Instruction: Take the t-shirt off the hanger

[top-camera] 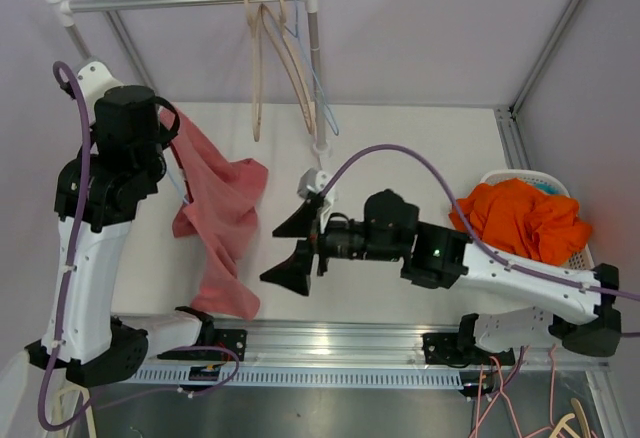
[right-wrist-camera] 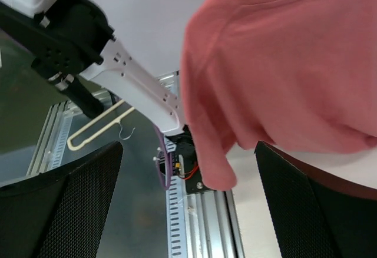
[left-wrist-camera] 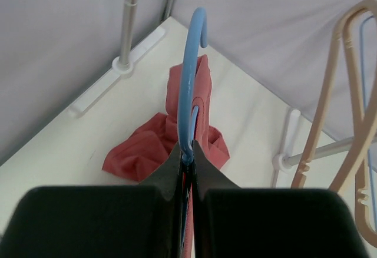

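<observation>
A salmon-pink t-shirt (top-camera: 215, 218) hangs from a blue hanger (left-wrist-camera: 187, 75), its lower folds resting on the white table (top-camera: 400, 148). My left gripper (left-wrist-camera: 188, 152) is raised at the left and shut on the hanger's neck just below the hook. In the left wrist view the t-shirt (left-wrist-camera: 171, 146) bunches beneath the jaws. My right gripper (top-camera: 270, 255) is open just right of the cloth. In the right wrist view a lower corner of the t-shirt (right-wrist-camera: 283, 63) hangs between the wide-apart fingers (right-wrist-camera: 65, 205), touching neither.
A clothes rail (top-camera: 180, 2) at the back carries several bare beige and blue hangers (top-camera: 290, 58). A white basket (top-camera: 580, 253) of orange clothes (top-camera: 520, 218) stands at the right. The metal mounting rail (top-camera: 340, 343) runs along the near edge.
</observation>
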Robot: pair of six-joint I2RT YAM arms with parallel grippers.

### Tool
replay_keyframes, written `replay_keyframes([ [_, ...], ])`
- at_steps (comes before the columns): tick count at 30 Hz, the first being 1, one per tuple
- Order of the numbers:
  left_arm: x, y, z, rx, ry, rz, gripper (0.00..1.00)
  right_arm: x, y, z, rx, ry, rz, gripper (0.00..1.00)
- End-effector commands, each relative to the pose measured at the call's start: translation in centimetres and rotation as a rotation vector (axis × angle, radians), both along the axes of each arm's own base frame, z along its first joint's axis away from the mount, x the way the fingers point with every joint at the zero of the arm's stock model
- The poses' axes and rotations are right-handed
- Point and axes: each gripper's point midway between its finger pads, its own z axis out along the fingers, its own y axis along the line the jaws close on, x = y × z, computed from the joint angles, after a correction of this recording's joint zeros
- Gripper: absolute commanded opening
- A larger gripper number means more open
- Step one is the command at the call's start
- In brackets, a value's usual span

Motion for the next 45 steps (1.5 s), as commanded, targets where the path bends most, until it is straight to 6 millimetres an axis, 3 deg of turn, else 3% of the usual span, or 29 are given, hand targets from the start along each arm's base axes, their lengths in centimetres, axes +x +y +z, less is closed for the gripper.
replay_keyframes([
  [1,-2.4,1.8,-0.1,-0.035,-0.009,0.140,0.01,-1.1,2.8,1.5,0.099,-0.062,0.001,0.99],
  [2,-2.5,1.7,-0.2,-0.040,-0.006,0.138,0.01,-1.7,4.1,0.6,0.086,-0.062,0.017,0.99],
  [5,-2.6,1.2,-0.6,-0.050,0.005,0.117,0.00,-1.3,5.9,0.5,0.092,-0.084,-0.042,0.99],
  [8,-2.7,1.0,-0.8,-0.048,0.013,0.115,0.01,0.5,7.8,-1.0,0.082,-0.090,-0.131,0.99],
  [9,-2.7,0.9,-0.8,-0.048,0.015,0.110,0.00,1.0,8.9,-2.6,0.046,-0.092,-0.141,0.99],
  [11,-2.6,0.7,-0.8,-0.050,0.015,0.098,0.00,1.6,10.2,-2.8,0.029,-0.090,-0.162,0.98],
  [12,-2.5,0.7,-0.8,-0.048,0.017,0.098,0.01,1.9,11.5,-4.6,-0.011,-0.083,-0.162,0.97],
  [13,-2.5,0.7,-0.7,-0.049,0.015,0.096,0.00,2.3,12.0,-4.4,-0.009,-0.079,-0.185,0.95],
  [14,-2.4,0.6,-0.8,-0.047,0.019,0.094,0.01,2.6,12.4,-4.9,-0.021,-0.076,-0.197,0.93],
  [16,-2.0,0.4,-1.0,-0.041,0.028,0.089,0.01,2.9,13.0,-6.0,-0.050,-0.077,-0.214,0.64],
  [17,-1.8,0.3,-1.3,-0.023,0.043,0.080,0.00,3.3,12.7,-6.4,-0.063,-0.076,-0.240,0.37],
  [18,-1.3,0.1,-1.1,-0.021,0.032,0.071,0.00,3.3,12.4,-6.5,-0.072,-0.074,-0.244,0.00],
  [21,0.5,-0.3,-1.2,0.014,0.076,0.047,0.00,1.2,10.2,-6.9,-0.102,-0.082,-0.255,0.00],
  [22,1.2,-0.5,-1.5,0.016,0.102,0.035,0.01,1.5,9.2,-6.9,-0.109,-0.076,-0.278,0.00],
  [23,3.0,-1.1,-3.2,0.027,0.171,0.031,0.01,0.2,7.9,-6.0,-0.103,-0.057,-0.280,0.00],
  [24,3.5,-0.9,-2.3,0.009,0.160,0.037,0.01,-0.6,7.2,-6.8,-0.122,-0.051,-0.276,0.00],
  [26,5.6,-1.8,-4.7,0.011,0.263,0.008,0.01,-2.9,5.8,-6.8,-0.145,-0.051,-0.261,0.00],
  [27,6.1,-1.6,-4.2,-0.003,0.253,0.011,0.01,-3.0,5.2,-7.0,-0.157,-0.059,-0.287,0.00],
  [30,8.2,-2.1,-5.9,-0.038,0.314,-0.022,0.01,-5.0,4.4,-7.5,-0.174,-0.054,-0.279,0.00],
  [33,9.3,-2.8,-7.5,-0.065,0.377,-0.041,0.01,-6.3,4.5,-10.1,-0.225,-0.036,-0.264,0.00],
  [35,8.8,-3.5,-7.6,-0.089,0.382,-0.071,0.01,-5.4,4.2,-12.0,-0.275,-0.038,-0.319,0.00],
  [36,9.0,-4.6,-11.1,-0.072,0.453,-0.107,0.01,-4.5,3.9,-12.2,-0.281,-0.036,-0.355,0.00],
  [37,7.6,-5.1,-8.7,-0.092,0.356,-0.161,0.01,-3.6,3.6,-12.3,-0.281,-0.028,-0.388,0.00],
  [38,7.1,-5.8,-7.6,-0.100,0.303,-0.226,0.01,-2.7,3.3,-12.5,-0.281,-0.017,-0.408,0.00],
  [39,6.7,-7.6,-5.8,-0.155,0.217,-0.330,0.00,-1.8,3.1,-12.3,-0.277,-0.002,-0.425,0.00],
  [40,4.3,-7.7,-5.0,-0.173,0.175,-0.372,0.01,0.7,2.4,-11.9,-0.270,0.021,-0.477,0.00],
  [42,1.8,-8.8,-3.2,-0.196,0.120,-0.478,0.01,2.8,1.6,-11.9,-0.279,0.034,-0.523,0.00],
  [43,-0.7,-8.6,-1.9,-0.189,0.085,-0.508,0.01,4.6,0.9,-11.7,-0.277,0.041,-0.567,0.00],
  [45,-3.1,-8.7,-1.3,-0.198,0.061,-0.558,0.01,6.4,0.1,-11.6,-0.277,0.053,-0.614,0.00],
])
